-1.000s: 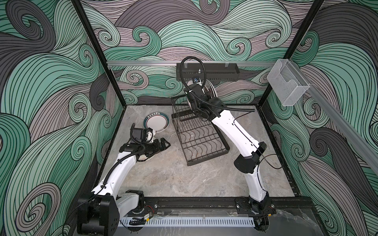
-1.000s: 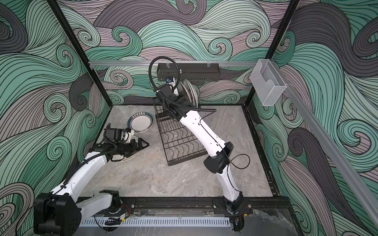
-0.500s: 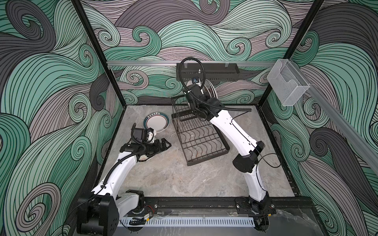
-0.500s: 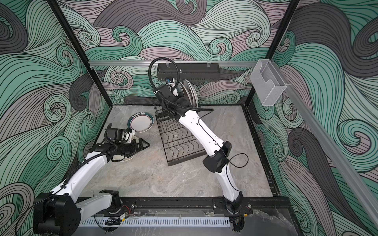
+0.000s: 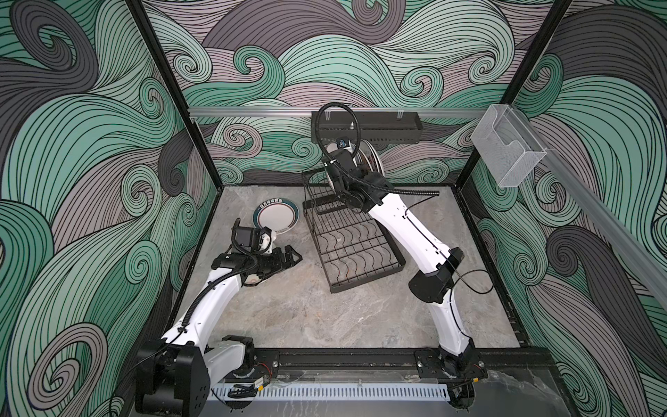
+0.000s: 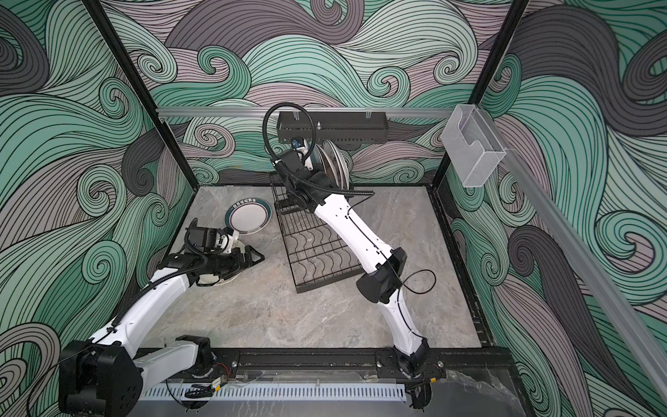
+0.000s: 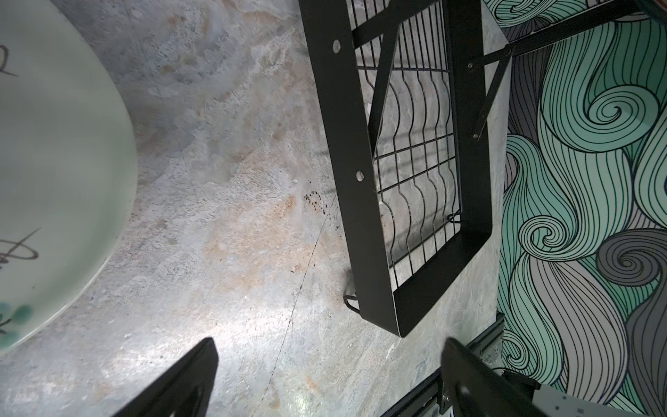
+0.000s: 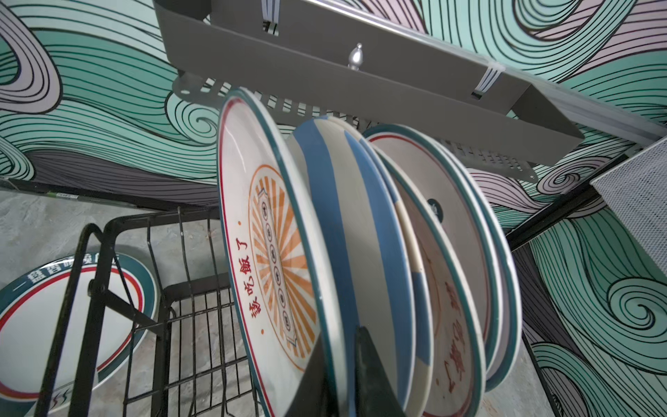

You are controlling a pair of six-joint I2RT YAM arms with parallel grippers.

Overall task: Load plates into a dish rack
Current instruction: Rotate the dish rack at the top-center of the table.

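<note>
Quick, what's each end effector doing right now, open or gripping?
Left end effector: open, holding nothing.
Right end effector: closed on the round orange-sunburst plate in the black wire dish rack.

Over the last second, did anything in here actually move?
Hardly: the right arm shifted a touch at the dish rack, right pincer astride the rim of the orange-sunburst plate. The open left pincer and the teal-rimmed plate on the table stayed put.

Slight inward shift of right arm's elbow (image 5: 435, 283), nearer front corner of dish rack (image 5: 368, 276)
</note>
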